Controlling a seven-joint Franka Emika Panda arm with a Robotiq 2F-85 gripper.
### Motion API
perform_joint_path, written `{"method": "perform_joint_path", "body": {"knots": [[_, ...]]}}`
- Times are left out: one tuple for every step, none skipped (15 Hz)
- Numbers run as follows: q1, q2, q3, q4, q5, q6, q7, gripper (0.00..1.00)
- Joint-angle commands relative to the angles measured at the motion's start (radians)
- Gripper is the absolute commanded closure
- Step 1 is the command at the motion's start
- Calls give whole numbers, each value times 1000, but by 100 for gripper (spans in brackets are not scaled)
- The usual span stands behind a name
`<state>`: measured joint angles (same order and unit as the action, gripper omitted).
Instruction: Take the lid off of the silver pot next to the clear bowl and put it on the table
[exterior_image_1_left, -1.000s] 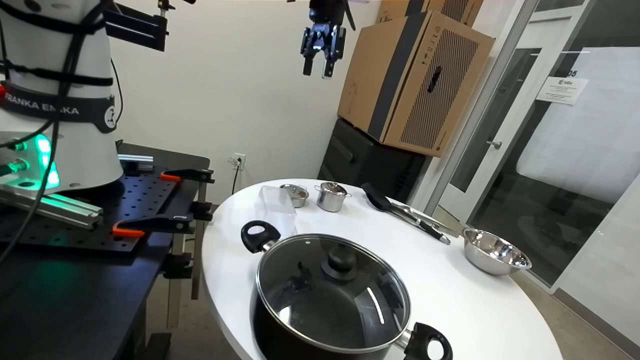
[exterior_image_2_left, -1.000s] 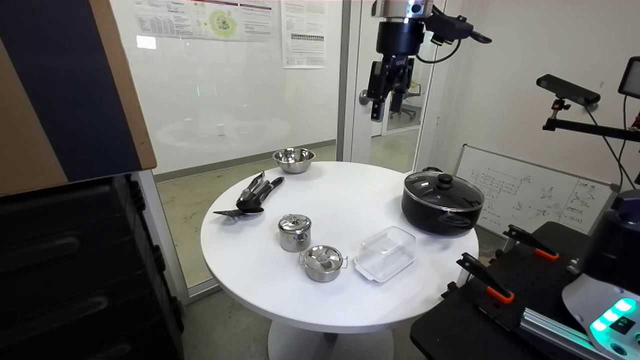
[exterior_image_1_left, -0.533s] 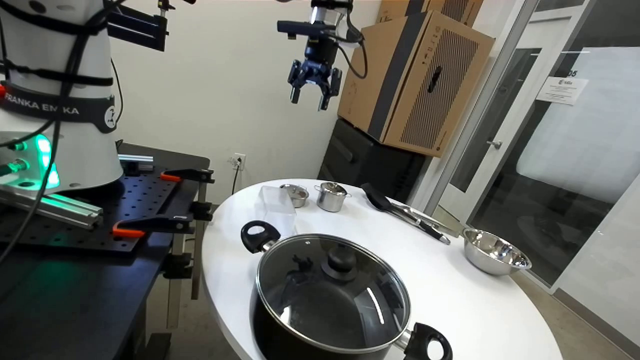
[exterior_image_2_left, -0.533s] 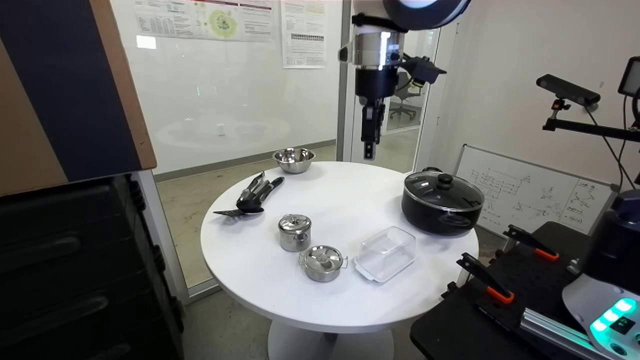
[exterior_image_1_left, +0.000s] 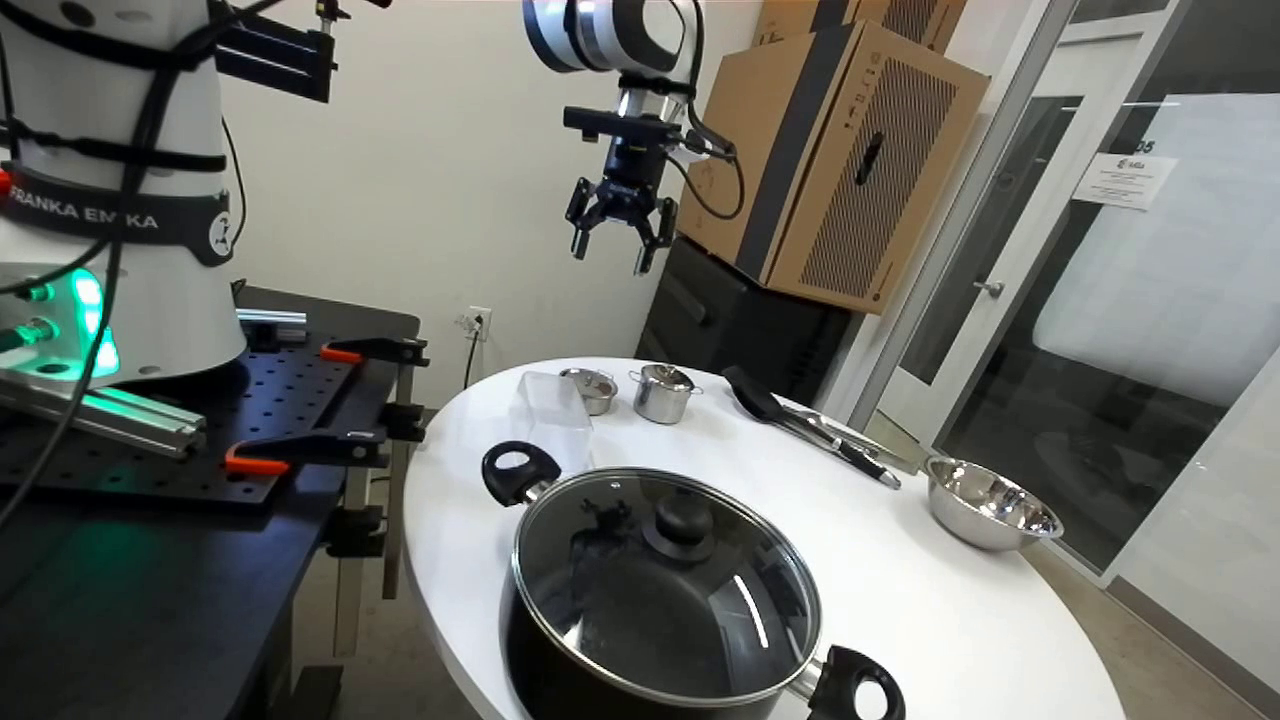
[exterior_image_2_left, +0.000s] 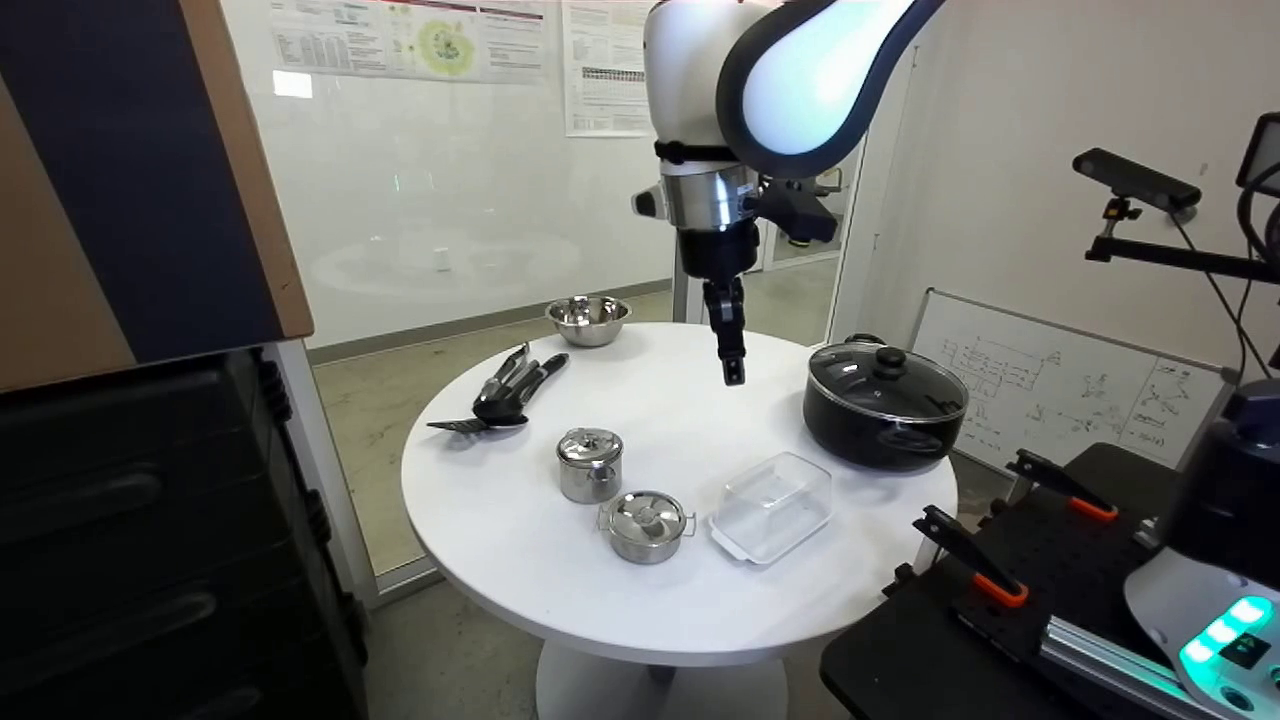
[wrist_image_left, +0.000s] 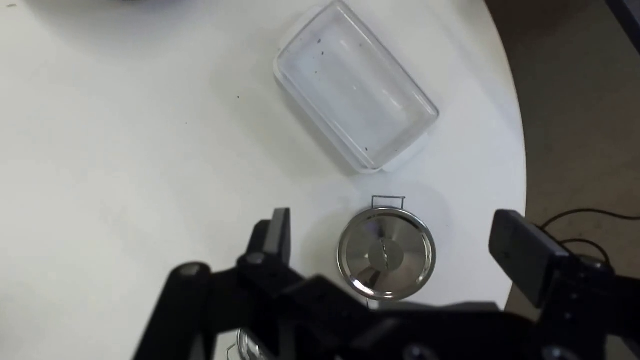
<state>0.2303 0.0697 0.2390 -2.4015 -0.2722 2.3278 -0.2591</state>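
Observation:
The small silver pot (exterior_image_2_left: 646, 547) is low and round, with wire handles and a shiny lid (exterior_image_2_left: 648, 514) on top. It stands on the white round table (exterior_image_2_left: 690, 385) beside the clear bowl (exterior_image_2_left: 775, 508), a rectangular see-through container. In an exterior view the pot (exterior_image_1_left: 594, 392) is partly behind the clear bowl (exterior_image_1_left: 553, 415). My gripper (exterior_image_1_left: 612, 255) is open and empty, in the air above the table; it also shows edge-on (exterior_image_2_left: 735, 372). In the wrist view the lid (wrist_image_left: 386, 254) appears between the spread fingers (wrist_image_left: 391, 225), below and apart from them. Its near handle is mostly hidden.
A taller lidded silver pot (exterior_image_2_left: 590, 472) stands close beside the small one. The black pot with glass lid (exterior_image_2_left: 880, 425), black utensils (exterior_image_2_left: 510, 392) and a shallow steel bowl (exterior_image_2_left: 588, 322) also stand on the table. Large boxes (exterior_image_1_left: 830, 170) are stacked behind it.
My gripper has come down towards the table and, in an exterior view, moved left. It has also turned, now showing edge-on there. It stays open. The objects on the table have not moved.

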Motion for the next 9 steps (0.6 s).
{"method": "perform_joint_path", "body": {"knots": [[1,2,-1,5,-1,-2,-1,0],[1,2,-1,7,-1,-2,-1,0],[1,2,-1,8,-1,-2,-1,0],[1,2,-1,8,-2,-2,-1,0],[4,25,1,9,-4,19,1,0],[6,52,7,12,7,33,-29,0],[11,86,12,19,-4,42,-43,0],[14,112,15,22,-17,61,-55,0],[17,146,19,29,-14,83,-76,0]]}}
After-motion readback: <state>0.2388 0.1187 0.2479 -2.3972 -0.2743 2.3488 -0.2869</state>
